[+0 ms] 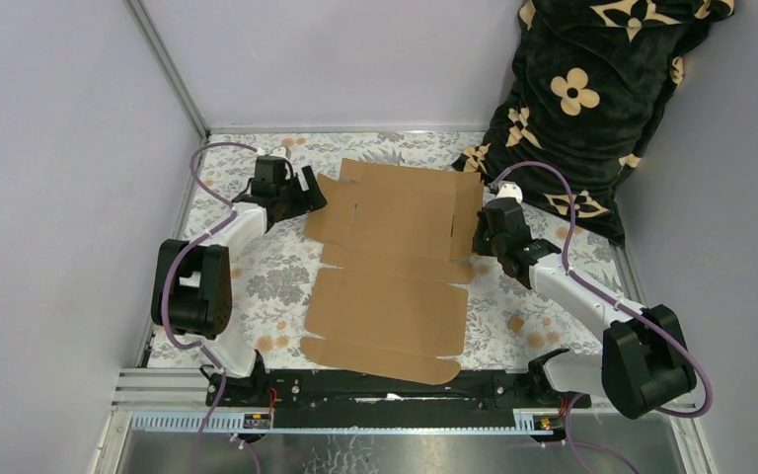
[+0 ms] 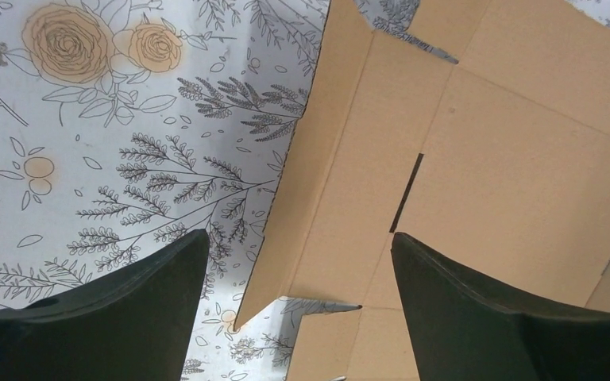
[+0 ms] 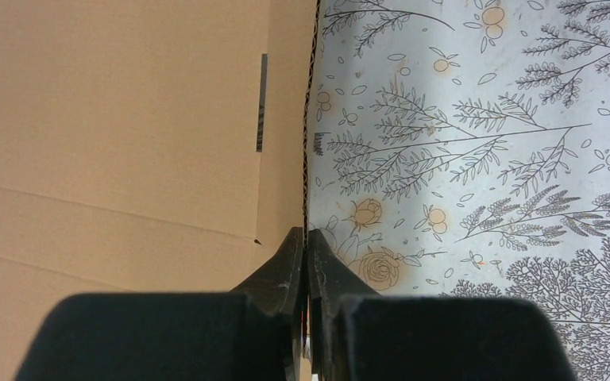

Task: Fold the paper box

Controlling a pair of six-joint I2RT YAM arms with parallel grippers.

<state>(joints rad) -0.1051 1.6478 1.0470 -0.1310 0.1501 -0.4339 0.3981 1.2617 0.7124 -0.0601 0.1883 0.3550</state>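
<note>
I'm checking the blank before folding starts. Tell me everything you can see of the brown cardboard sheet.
The plain brown corrugated cardboard box sheet is an unprinted die-cut blank with creased panels, side flaps, a rounded near flap and narrow slits. It lies unfolded and nearly flat on the flower-printed tablecloth, except for its raised right flap. The right black pincer is shut on its right edge. The open left black pincer straddles its left flap without visibly touching it.
</note>
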